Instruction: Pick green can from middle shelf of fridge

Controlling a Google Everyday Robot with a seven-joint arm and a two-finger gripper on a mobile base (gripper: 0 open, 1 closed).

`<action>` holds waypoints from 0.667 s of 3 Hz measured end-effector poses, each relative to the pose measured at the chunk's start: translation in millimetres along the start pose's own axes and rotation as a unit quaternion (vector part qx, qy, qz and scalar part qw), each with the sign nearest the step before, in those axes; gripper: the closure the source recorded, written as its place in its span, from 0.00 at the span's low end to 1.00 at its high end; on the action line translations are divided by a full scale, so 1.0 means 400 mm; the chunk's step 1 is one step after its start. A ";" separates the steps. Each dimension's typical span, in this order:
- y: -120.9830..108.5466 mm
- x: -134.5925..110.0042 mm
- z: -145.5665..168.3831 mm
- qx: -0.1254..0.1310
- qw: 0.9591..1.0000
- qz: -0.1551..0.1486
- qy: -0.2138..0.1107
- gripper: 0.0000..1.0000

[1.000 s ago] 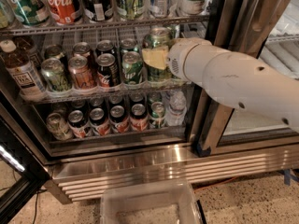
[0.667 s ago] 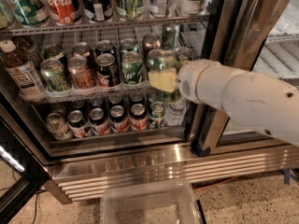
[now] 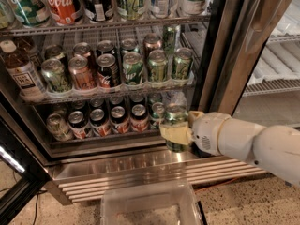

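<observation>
My end effector (image 3: 180, 131) is pinching the green can (image 3: 176, 121) around its lower body, with one pale finger (image 3: 174, 135) wrapped across its near side. The can stands upright in my hold. It is off the middle shelf (image 3: 112, 93) and low in front of the fridge (image 3: 213, 55), level with the bottom row of cans and above the steel sill. I judge the grasp and lift done and the withdrawal in hand. The can's markings are too blurred for me to read, so I go by its green body and silver lid. The next move, I think, calls for a steady pull outward, keeping the can upright and clear of the door frame beside my arm, without easing the pinch.
</observation>
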State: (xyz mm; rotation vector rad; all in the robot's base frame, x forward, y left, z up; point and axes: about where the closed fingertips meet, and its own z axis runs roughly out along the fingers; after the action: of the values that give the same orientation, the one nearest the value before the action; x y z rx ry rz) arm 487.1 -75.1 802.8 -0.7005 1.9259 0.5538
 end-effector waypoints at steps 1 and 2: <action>-0.026 -0.010 -0.051 0.002 0.999 0.011 -0.035 1.00; -0.015 -0.027 -0.039 -0.013 0.999 -0.001 -0.034 1.00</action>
State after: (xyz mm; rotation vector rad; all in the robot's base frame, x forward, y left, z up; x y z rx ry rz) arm 485.0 -86.9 818.8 -0.6917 1.8574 0.5956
